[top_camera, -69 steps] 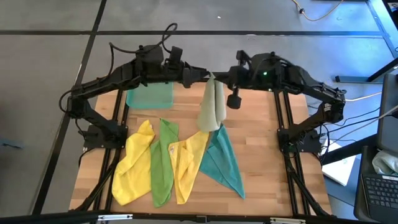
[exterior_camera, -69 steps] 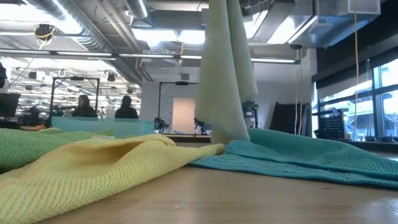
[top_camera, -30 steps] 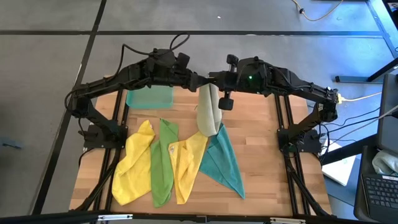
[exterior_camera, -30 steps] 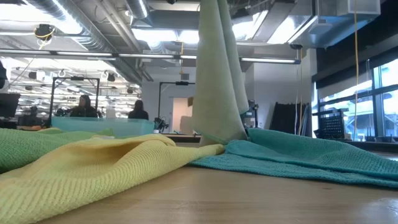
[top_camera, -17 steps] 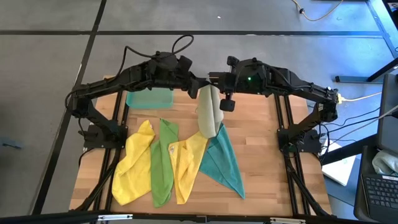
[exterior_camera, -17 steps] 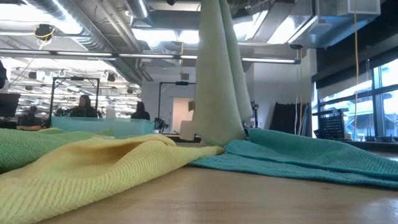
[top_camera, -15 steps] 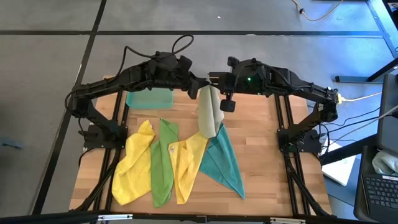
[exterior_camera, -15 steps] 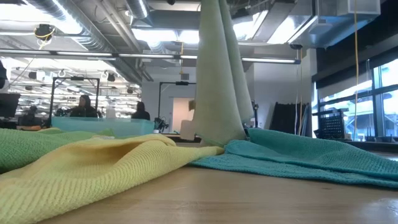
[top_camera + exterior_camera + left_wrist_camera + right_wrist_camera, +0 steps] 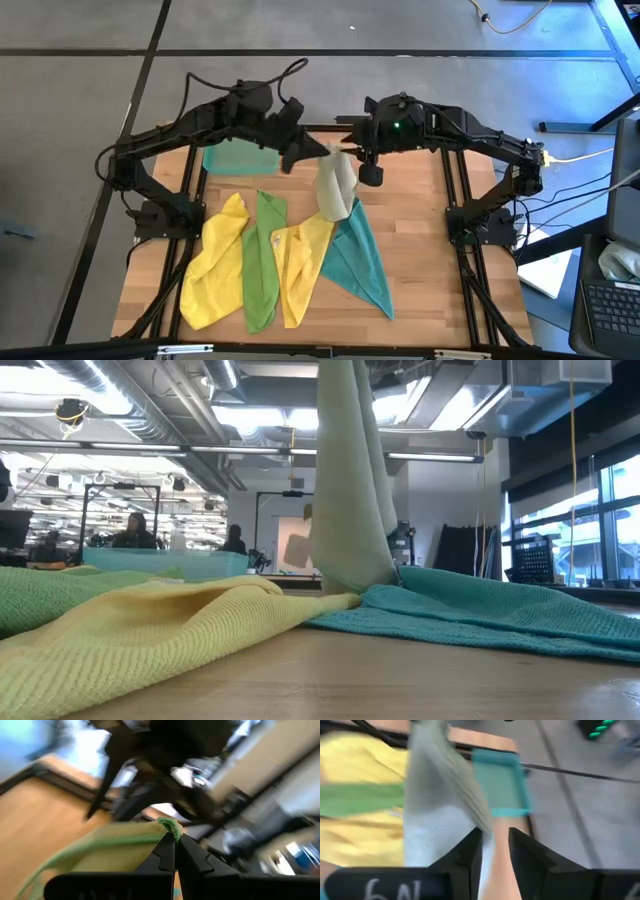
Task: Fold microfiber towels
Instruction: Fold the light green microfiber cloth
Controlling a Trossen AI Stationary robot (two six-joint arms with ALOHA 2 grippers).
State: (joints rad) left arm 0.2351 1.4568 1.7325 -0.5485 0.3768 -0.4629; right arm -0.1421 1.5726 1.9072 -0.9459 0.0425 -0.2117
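Hanging from the pressed-together left jaws [image 9: 174, 851], pale olive towel [image 9: 337, 186]; right jaws [image 9: 493, 851] parted just beside it

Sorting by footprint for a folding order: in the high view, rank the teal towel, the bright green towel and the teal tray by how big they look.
1. teal towel, spread widest
2. bright green towel, a long narrow strip
3. teal tray, partly hidden under the left arm, so its rank is unsure
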